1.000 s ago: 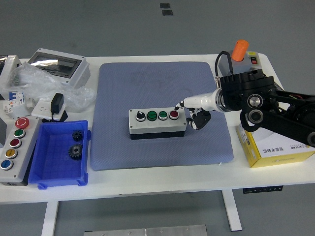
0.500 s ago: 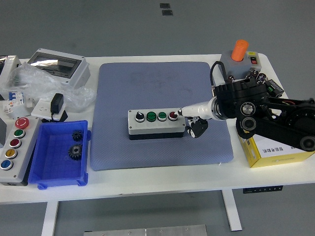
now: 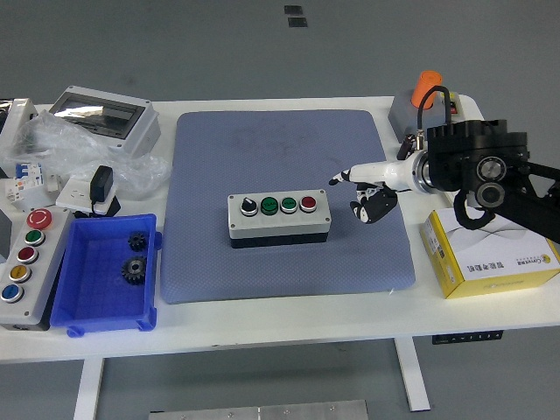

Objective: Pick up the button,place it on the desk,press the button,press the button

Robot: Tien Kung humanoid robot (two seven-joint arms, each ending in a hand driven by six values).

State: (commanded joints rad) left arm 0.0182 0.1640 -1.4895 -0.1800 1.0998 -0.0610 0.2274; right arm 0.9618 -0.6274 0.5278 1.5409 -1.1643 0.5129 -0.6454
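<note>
A grey button box [image 3: 279, 219] lies on the blue mat [image 3: 289, 149], with a black selector, two green buttons and a red button [image 3: 308, 204] on top. My right hand [image 3: 360, 191] hovers just right of the box, apart from it. Its white index finger [image 3: 350, 176] points left toward the red button while the other fingers curl under. It holds nothing. The left arm is out of view.
A blue bin [image 3: 105, 276] with two black gears sits at the left, beside a second grey button box [image 3: 24, 267]. A yellow carton [image 3: 490, 254] lies under my right arm. An orange-topped grey box [image 3: 426, 92] stands at the back right. Clutter fills the back left.
My right hand has drawn back to the right and lifted off the red button. The fingertip now hangs clear of the box. The box has not moved.
</note>
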